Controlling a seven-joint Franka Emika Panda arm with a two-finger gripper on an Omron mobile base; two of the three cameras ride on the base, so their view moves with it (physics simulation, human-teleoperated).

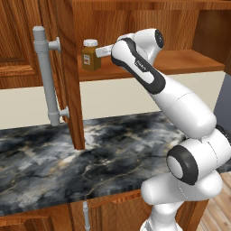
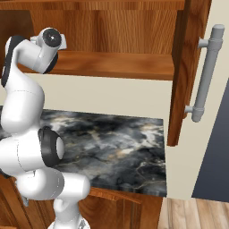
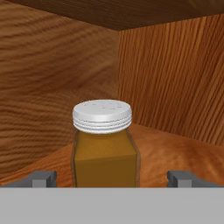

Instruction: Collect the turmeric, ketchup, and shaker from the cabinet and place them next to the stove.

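One squat amber turmeric jar with white lid [image 3: 105, 146] at 12 o'clock, between my spread, empty pincer [image 3: 113, 178] tips, lined up for grabbing.

The white arm [image 1: 180, 103] is rising from its base at the near right of the left base view, bending at a dark-jointed elbow and reaching up and to the far left. Its wrist [image 1: 135, 56] is levelling off, so the hand is pointing roughly horizontally. In the hand view the tool [image 3: 112, 177] is standing with its jaws spread wide, one dark fingertip [image 3: 41, 178] at the left and the other at the right, gripping nothing.
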